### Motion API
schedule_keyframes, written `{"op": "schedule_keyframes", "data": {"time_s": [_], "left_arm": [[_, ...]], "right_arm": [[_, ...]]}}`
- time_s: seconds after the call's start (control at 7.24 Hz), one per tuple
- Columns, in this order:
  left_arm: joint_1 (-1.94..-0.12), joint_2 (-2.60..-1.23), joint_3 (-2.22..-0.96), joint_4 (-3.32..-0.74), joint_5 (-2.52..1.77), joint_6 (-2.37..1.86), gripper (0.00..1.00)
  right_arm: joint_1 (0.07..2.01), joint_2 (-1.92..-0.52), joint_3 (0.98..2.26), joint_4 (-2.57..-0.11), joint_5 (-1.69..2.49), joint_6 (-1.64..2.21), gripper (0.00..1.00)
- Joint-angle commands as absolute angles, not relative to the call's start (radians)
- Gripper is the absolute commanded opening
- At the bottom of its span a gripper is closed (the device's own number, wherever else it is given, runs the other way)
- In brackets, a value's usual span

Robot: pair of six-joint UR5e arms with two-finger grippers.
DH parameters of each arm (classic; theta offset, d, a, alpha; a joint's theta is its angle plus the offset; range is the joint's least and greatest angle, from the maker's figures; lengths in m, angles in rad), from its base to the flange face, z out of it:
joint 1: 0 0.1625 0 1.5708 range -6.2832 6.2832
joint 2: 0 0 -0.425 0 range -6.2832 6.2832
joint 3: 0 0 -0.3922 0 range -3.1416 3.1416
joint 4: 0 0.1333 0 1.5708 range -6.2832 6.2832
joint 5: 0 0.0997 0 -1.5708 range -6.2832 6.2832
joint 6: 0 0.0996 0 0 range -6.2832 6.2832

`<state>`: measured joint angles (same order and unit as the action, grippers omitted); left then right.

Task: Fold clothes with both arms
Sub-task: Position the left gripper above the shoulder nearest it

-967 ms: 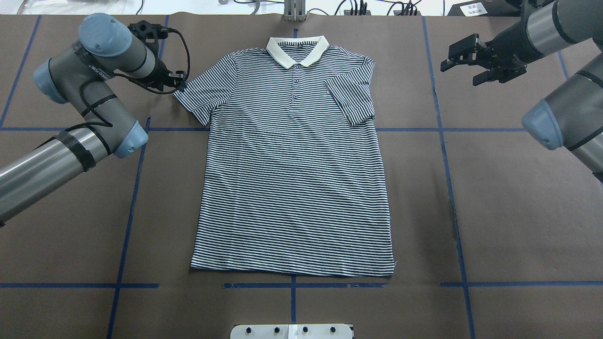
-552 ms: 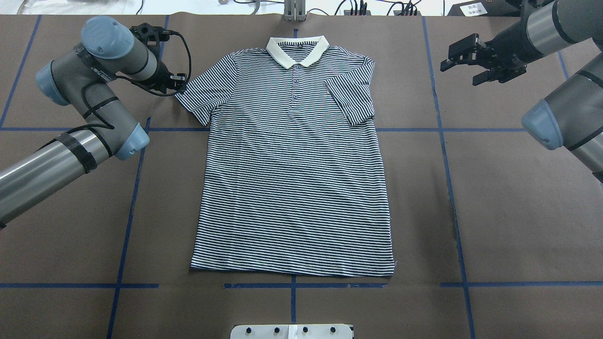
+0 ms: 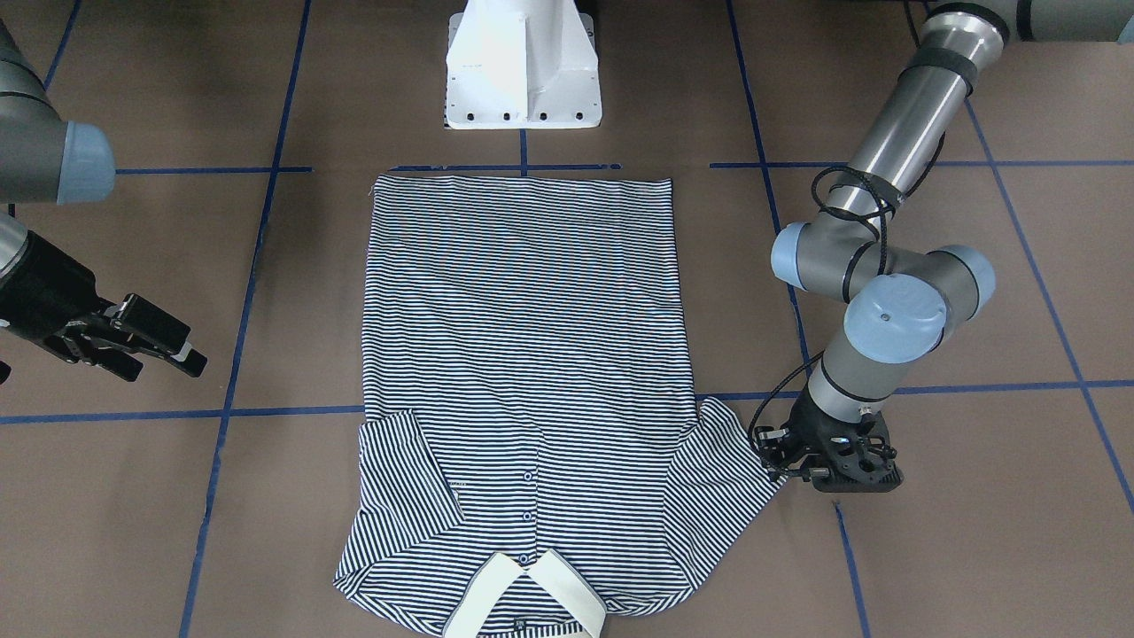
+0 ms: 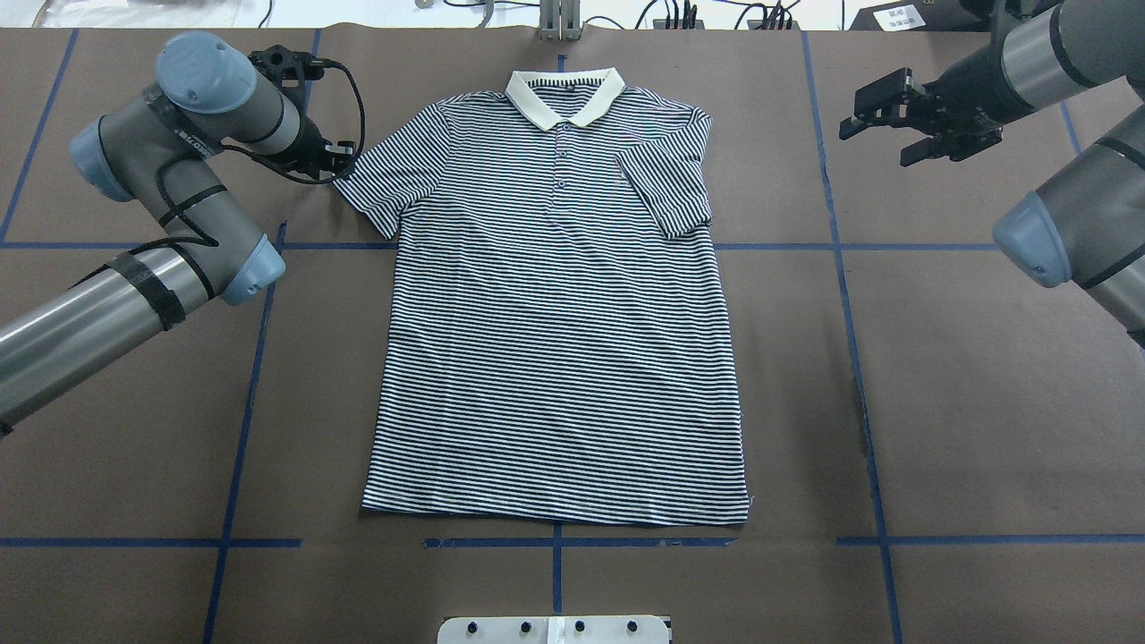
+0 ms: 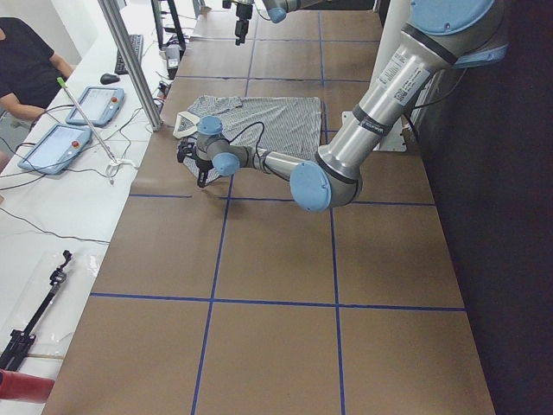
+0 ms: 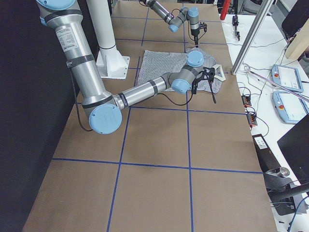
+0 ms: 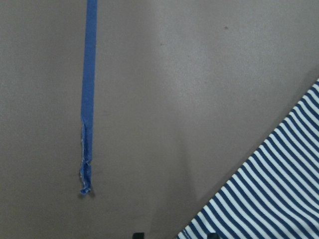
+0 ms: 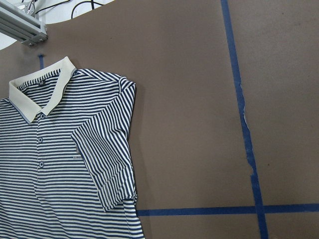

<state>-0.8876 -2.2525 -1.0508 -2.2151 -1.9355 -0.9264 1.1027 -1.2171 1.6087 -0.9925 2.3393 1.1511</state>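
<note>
Left arm (image 4: 206,98) bent low, jaws at the spread sleeve tip of the polo shirt (image 4: 555,340) lying flat on the desk (image 4: 894,402), grip impossible to tell, right arm (image 4: 1029,54) raised well beyond the shirt's folded sleeve, jaws parted, empty

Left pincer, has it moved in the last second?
No, hardly: the left pincer stayed at the shirt sleeve, near the vertical blue tape line.
</note>
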Motion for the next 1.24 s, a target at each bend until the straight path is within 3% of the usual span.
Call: {"op": "schedule_keyframes", "data": {"time_s": [0.0, 0.28, 0.41, 0.55, 0.83, 1.1], "left_arm": [[-0.879, -2.252, -1.051, -2.215, -1.934, -0.927, 0.5], [-0.876, -2.252, -1.048, -2.215, -1.934, -0.927, 0.44], [-0.876, -2.252, -1.048, -2.215, -1.936, -0.925, 0.19], [-0.877, -2.256, -1.049, -2.214, -1.936, -0.925, 0.0], [-0.877, -2.272, -1.072, -2.206, -1.948, -0.923, 0.0], [-0.879, -2.31, -1.176, -2.113, -1.997, -0.946, 0.0]], "right_arm": [[1.103, -1.218, 1.609, -0.992, 2.339, 1.15, 1.0], [1.103, -1.22, 1.609, -0.992, 2.339, 1.152, 1.0], [1.103, -1.22, 1.611, -0.992, 2.339, 1.151, 1.0], [1.103, -1.221, 1.612, -0.992, 2.341, 1.152, 1.0], [1.103, -1.22, 1.611, -0.992, 2.339, 1.152, 1.0], [1.103, -1.218, 1.612, -0.992, 2.339, 1.157, 1.0]]}}
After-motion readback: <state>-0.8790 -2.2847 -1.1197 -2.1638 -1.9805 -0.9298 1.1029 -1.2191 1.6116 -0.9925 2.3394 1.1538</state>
